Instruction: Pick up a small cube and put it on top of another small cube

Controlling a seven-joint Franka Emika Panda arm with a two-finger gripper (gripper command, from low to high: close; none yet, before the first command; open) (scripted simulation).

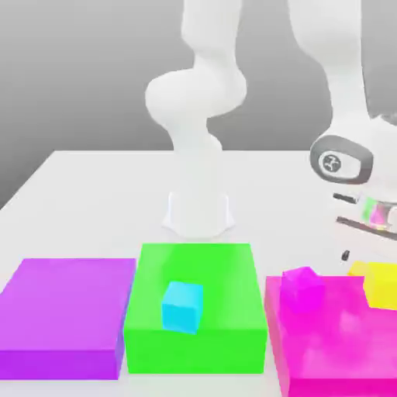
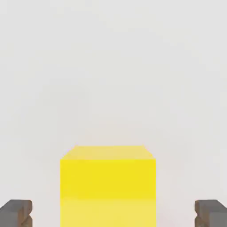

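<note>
The yellow cube (image 2: 108, 186) is on the exterior view's right part of the table (image 1: 93, 205), near the far edge of the magenta block (image 1: 341, 341); if it is just behind this block or over its edge, I can't tell for sure, bc. the view there is partly cut. The gripper (image 2: 113, 213) is open wide, w/ one finger on each side of the cube and a clear gap to both; it holds nothing.

For handling, I judge the cube is light and stiff, prob. not fragile. Its faces look plain and smooth, so it can slip or turn if the grip is not centred. Best is to take it by the two opposite side faces, approx. mid-height, w/ the pads flat on them, and leave the bottom free for stacking. Possible supports are the small magenta cube (image 1: 302, 290) and the cyan cube (image 1: 182, 307) on the green block (image 1: 233, 291); the cyan one sits turned, so the placing may need some rotation.
</note>
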